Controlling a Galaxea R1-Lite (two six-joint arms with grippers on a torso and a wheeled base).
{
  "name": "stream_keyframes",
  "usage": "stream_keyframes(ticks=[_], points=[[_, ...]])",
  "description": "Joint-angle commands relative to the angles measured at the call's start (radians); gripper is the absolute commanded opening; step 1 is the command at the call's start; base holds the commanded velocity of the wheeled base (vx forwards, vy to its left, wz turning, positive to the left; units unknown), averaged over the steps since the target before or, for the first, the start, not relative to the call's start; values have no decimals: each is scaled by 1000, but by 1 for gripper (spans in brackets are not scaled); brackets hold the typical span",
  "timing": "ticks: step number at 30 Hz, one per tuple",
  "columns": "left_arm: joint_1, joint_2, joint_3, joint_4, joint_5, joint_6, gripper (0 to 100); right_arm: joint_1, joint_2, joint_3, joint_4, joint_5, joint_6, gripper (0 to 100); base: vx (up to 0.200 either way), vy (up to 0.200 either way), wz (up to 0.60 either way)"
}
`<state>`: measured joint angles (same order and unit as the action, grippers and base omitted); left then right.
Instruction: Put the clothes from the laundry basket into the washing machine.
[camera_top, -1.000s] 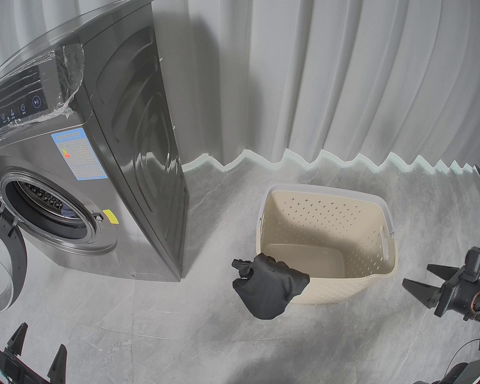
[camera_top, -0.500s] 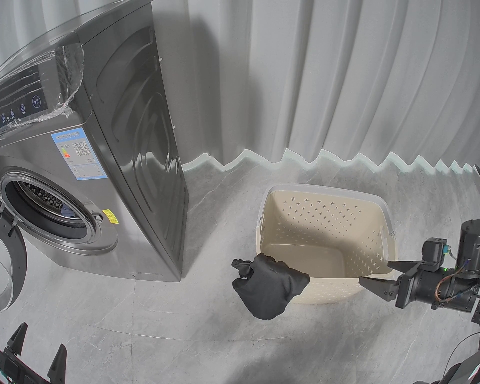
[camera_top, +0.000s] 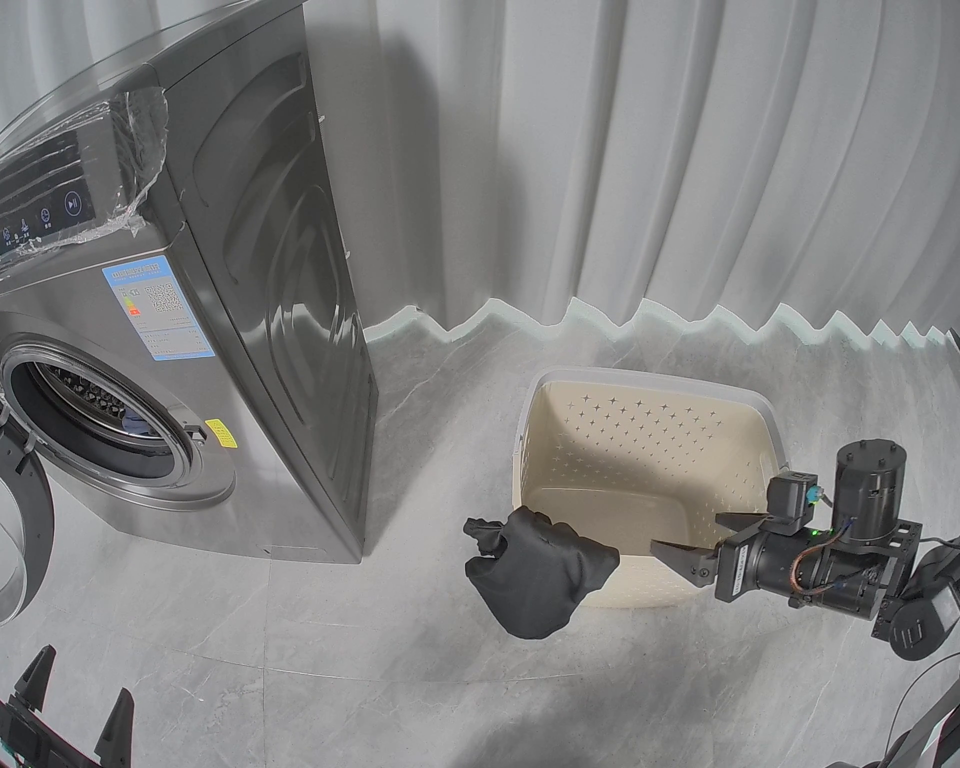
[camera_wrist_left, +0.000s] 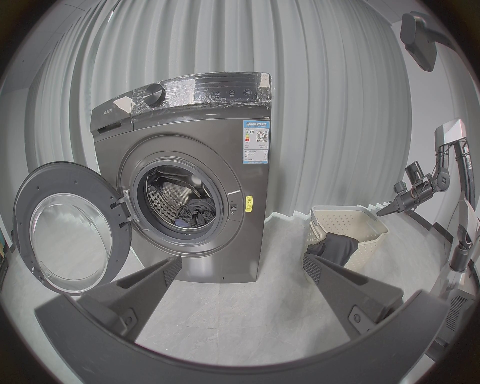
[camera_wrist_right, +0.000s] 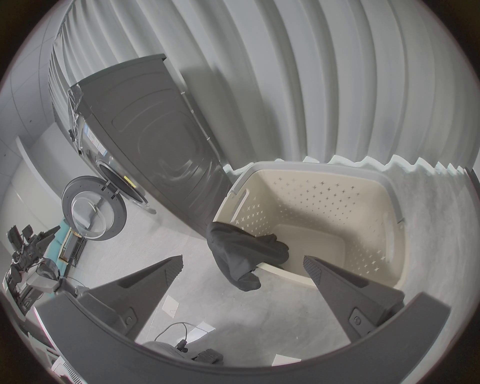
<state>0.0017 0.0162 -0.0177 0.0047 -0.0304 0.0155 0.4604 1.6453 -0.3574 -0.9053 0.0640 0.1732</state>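
The grey washing machine (camera_top: 250, 300) stands at the left with its round door (camera_wrist_left: 70, 227) swung open. Dark clothes (camera_wrist_left: 196, 212) lie inside its drum. To the right on the floor sits the cream laundry basket (camera_top: 650, 385). A black garment (camera_top: 540, 570) hangs over the basket's front left corner, mostly on the outside. My right gripper (camera_top: 688, 535) is open above the basket's front rim, a short way right of the garment and pointing at it. Low at the near left, my left gripper (camera_top: 85, 672) is open and holds nothing, facing the machine (camera_wrist_left: 200, 165).
A white curtain (camera_top: 650, 180) hangs close behind the basket and machine. Bare grey tiled floor (camera_top: 400, 640) lies between machine and basket. The open door juts out at the machine's left. A cable and papers (camera_wrist_right: 175, 330) lie on the floor near me.
My right arm has swung in from the right edge to above the basket's front rim, nearer the black garment, its gripper still open. Left gripper and garment are unmoved.
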Motion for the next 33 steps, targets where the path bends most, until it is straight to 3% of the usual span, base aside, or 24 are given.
stream_keyframes(ticks=[1, 17, 33], points=[[0, -16, 18, 0, 0, 0, 100, 35, 94, -35, -7, 0, 0, 100, 0, 0, 0], [0, -16, 18, 0, 0, -2, 100, 72, 361, -150, -141, 5, -8, 100, 0, 0, 0], [0, -16, 18, 0, 0, -2, 100, 69, 519, -247, -173, 8, -15, 100, 0, 0, 0]])
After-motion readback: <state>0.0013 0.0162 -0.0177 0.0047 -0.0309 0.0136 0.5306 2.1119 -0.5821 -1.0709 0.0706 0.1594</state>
